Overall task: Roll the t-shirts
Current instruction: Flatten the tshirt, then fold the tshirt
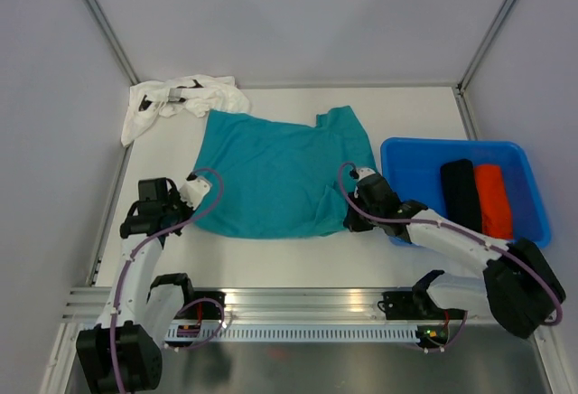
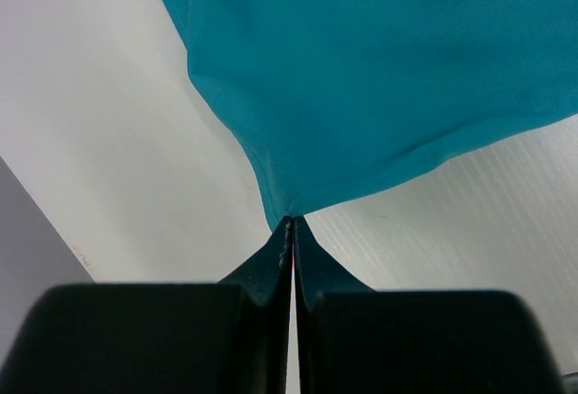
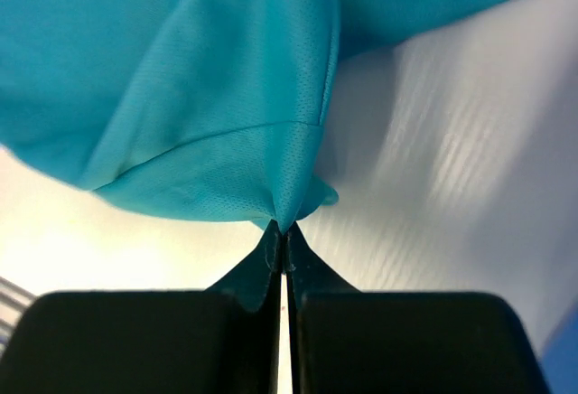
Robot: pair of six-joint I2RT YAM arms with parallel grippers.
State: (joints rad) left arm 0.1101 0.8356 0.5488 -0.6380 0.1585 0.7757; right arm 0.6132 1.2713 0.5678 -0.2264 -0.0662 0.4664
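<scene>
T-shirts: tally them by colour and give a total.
teal t-shirt: 1
white t-shirt: 1
black t-shirt, rolled, in the blue tub: 1
orange-red t-shirt, rolled, in the same tub: 1
Total: 4

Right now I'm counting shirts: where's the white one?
Top view: white t-shirt lies crumpled at the table's far left corner, just beyond the teal t-shirt.

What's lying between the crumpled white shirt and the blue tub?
The teal shirt, spread out flat, fills that stretch between the white shirt and the blue tub. The overhead view shows it.
</scene>
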